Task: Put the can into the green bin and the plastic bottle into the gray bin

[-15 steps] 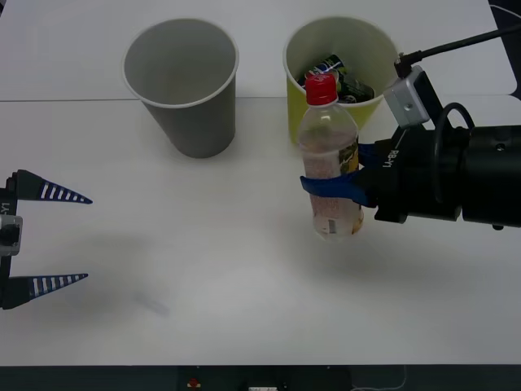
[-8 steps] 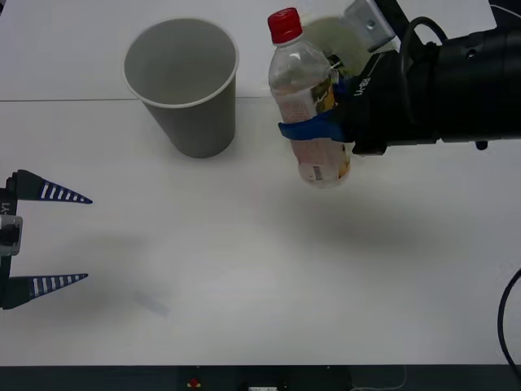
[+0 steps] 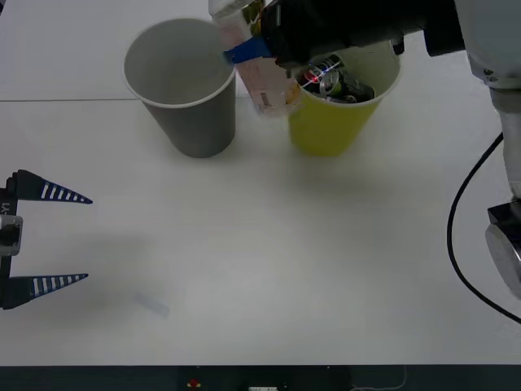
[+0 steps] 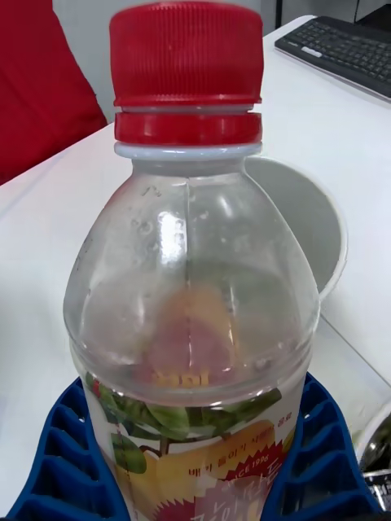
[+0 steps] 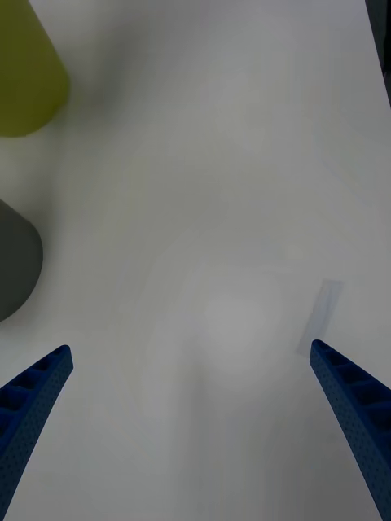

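Right claw (image 3: 244,53) has the plastic bottle (image 3: 259,77) clamped around its labelled middle, carried high and tilted beside the gray bin (image 3: 181,85) rim, presumably lining up a drop inside. The can (image 3: 330,81) already lies in the green bin (image 3: 334,122). Left claw (image 3: 49,240) waits over the worktop (image 3: 269,261), fingers spread wide, holding nothing.

So we've got the gray bin (image 3: 182,81) on the left and the green bin (image 3: 338,98) on the right, both at the back of the tabletop (image 3: 269,261). The plastic bottle (image 3: 260,77) hangs tilted between them in the right pincer (image 3: 252,47). The left pincer (image 3: 49,240) sits near-left.
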